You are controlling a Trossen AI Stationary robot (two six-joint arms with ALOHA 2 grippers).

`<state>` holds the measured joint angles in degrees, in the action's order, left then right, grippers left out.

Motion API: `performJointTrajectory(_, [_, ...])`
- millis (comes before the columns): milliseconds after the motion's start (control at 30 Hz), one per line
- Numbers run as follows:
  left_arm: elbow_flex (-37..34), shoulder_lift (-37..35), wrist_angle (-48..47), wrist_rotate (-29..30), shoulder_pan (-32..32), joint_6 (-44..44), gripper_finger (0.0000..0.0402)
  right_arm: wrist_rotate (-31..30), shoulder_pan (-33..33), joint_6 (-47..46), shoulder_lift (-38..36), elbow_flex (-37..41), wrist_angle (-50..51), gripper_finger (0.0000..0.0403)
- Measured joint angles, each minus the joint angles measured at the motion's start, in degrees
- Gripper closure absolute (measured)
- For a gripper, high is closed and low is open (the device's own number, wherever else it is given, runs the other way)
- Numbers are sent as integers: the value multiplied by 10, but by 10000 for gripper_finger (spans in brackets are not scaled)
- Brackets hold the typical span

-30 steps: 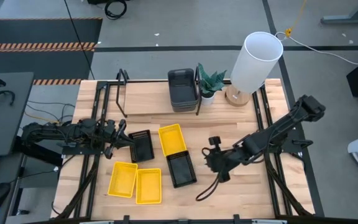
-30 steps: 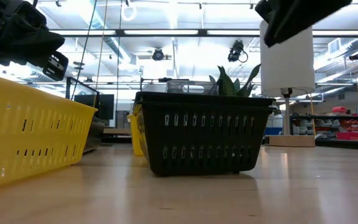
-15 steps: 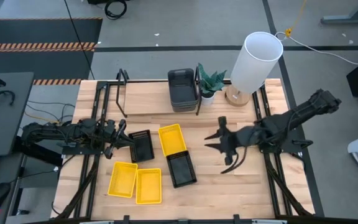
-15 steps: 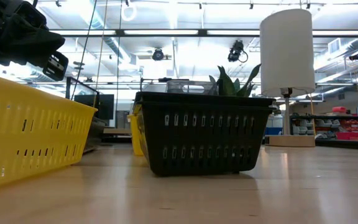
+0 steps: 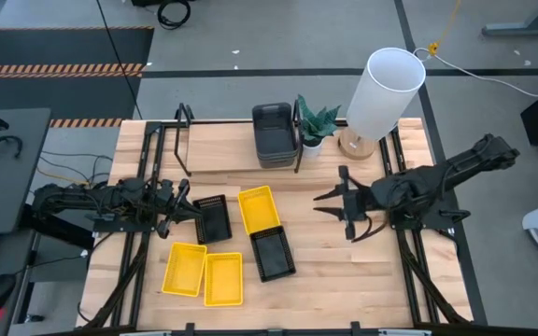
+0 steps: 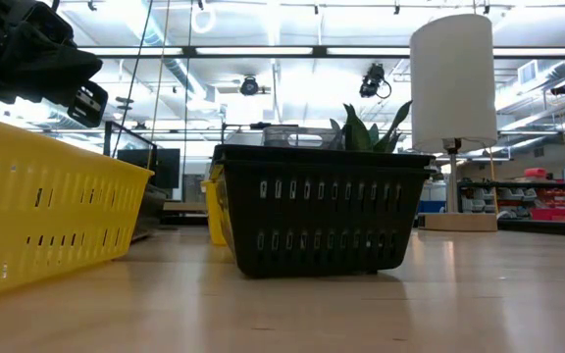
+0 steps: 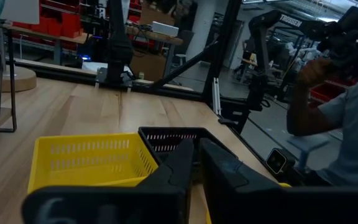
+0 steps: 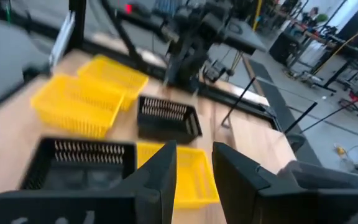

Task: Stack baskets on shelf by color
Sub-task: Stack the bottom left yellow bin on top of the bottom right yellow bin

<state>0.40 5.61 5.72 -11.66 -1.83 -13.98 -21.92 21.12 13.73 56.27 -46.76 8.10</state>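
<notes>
Beyond the table, left wrist view only, person (image 7: 347,118), right pincer (image 5: 344,201) spread, left pincer (image 5: 197,212) shut near black basket (image 5: 214,218).

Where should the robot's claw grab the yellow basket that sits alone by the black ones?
Probably on a rim of the lone yellow basket, coming straight down: it sits upright and open-topped, so one finger can slip inside the thin wall. The open right claw is nearest.

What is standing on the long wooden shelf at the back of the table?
On the long light-wood shelf stands a stack of dark grey plastic baskets. How many are nested cannot be seen from above. No yellow or black mesh basket is there.
</notes>
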Motion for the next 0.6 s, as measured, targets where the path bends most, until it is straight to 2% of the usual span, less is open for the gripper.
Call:
performJointTrajectory(400, [0, 0, 0, 0, 0, 0, 371, 5, 2, -159, -44, -1, -32, 295])
performJointTrajectory(500, [0, 0, 0, 0, 0, 0, 370, 6, 2, -164, -37, -1, -55, 295])
performJointTrajectory(600, [0, 0, 0, 0, 0, 1, 366, -6, -2, -131, -30, 0, -103, 295])
